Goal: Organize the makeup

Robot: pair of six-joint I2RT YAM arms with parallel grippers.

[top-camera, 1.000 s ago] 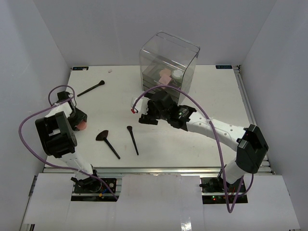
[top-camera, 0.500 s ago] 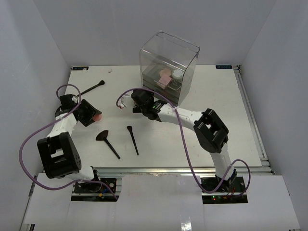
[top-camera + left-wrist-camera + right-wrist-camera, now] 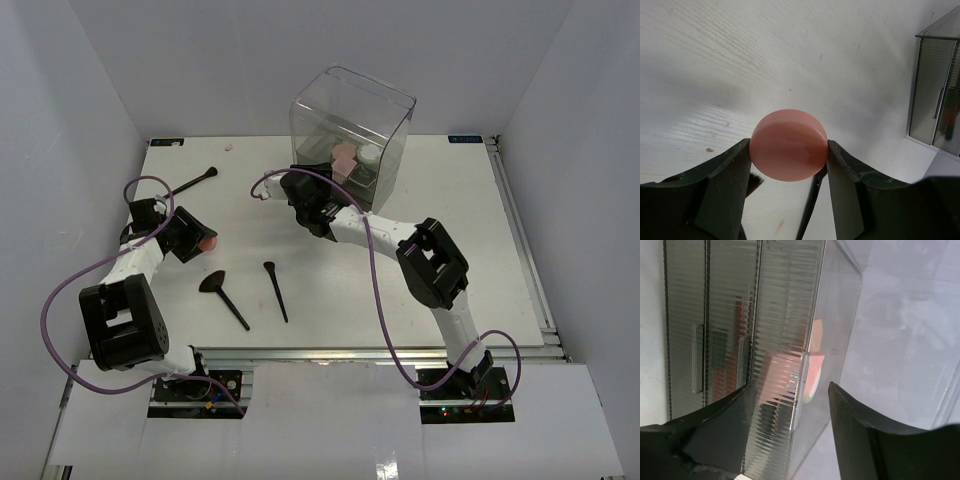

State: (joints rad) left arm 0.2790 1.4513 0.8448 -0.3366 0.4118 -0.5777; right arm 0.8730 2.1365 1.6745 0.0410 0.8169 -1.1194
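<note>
My left gripper (image 3: 203, 241) is shut on the pink round compact (image 3: 208, 241) at the table's left side; in the left wrist view the compact (image 3: 788, 145) sits clamped between both fingers (image 3: 722, 185), above the table. My right gripper (image 3: 296, 190) is open and empty at the front left corner of the clear box (image 3: 350, 135). Its wrist view shows the box's ribbed dark drawers (image 3: 725, 325) close up, with a pink square compact (image 3: 812, 372) behind the wall. Three black-handled brushes lie on the table: one far left (image 3: 190, 184), a fan brush (image 3: 222, 295) and a thin one (image 3: 275, 290).
The clear box holds pink compacts (image 3: 343, 158) and a small white jar (image 3: 369, 155). White walls enclose the table (image 3: 480, 230) on three sides. The right arm stretches across the table's middle toward the box. A brush handle (image 3: 812, 195) shows below the held compact.
My left gripper has carried the pink compact right and slightly farther from the left wall. My right gripper has moved from mid-table backward to the box's front left corner.
</note>
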